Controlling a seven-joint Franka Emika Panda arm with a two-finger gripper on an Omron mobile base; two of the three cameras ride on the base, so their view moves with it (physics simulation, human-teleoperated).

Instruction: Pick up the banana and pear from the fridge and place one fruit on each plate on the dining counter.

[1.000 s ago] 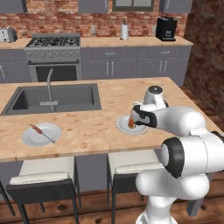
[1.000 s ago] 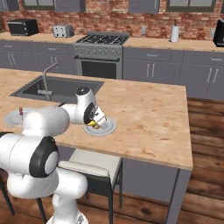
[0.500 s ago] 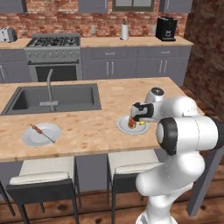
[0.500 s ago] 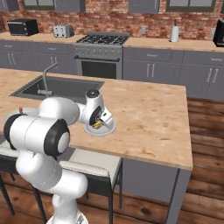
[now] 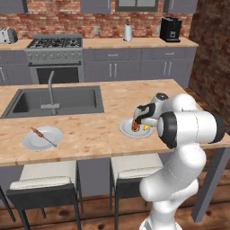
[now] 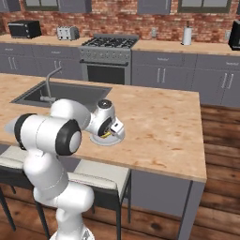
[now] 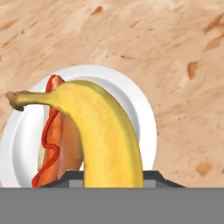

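Dining counter (image 5: 90, 134), end effector (image 5: 136, 127) gripping banana (image 7: 107, 135) over plate (image 7: 135, 109), hot dog (image 7: 54, 140) half hidden

Banana (image 7: 105, 135) above a white plate (image 7: 135, 103), beside a red-striped hot dog (image 7: 57, 140).

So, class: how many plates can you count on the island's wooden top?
2. One plate lies front left, near the sink, carrying a thin skewer. The other plate lies further right, under the end effector, with the banana over it.
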